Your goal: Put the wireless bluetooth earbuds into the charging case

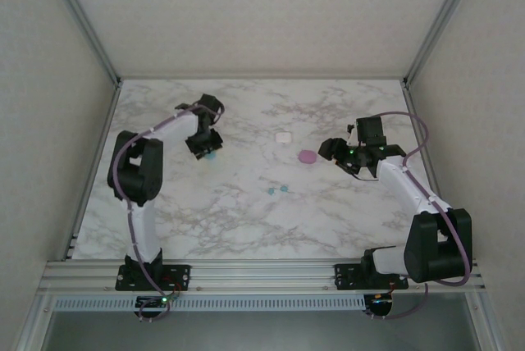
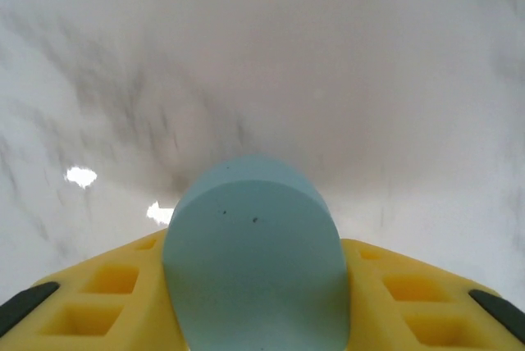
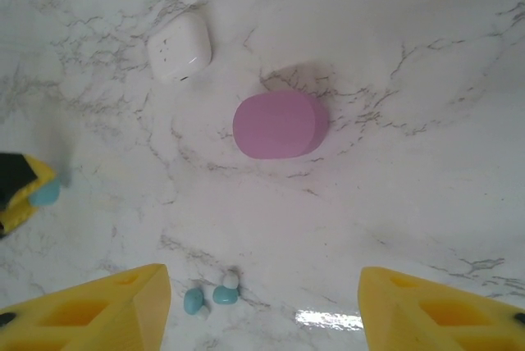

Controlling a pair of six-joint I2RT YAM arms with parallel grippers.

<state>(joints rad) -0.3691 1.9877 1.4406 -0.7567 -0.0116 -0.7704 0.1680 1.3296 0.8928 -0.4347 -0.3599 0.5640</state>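
We see the left claw [image 1: 204, 152] pinching the teal case [image 2: 250, 261] by its sides, probably to steady it for loading; it's a smooth, matte, rounded pebble with a couple of dark specks. The earbuds [image 3: 212, 294] lie loose on the marble-pattern desk [image 1: 246, 220] between the arms, a cluster of tiny glossy teal and whitish beans, none in a case yet. Past them sit a glossy white case [image 3: 179, 46] and a matte pink case [image 3: 280, 125], near each other but apart, and the right claw [image 3: 262, 285] hangs spread and empty just beside the pink case, likely lining up a pick.
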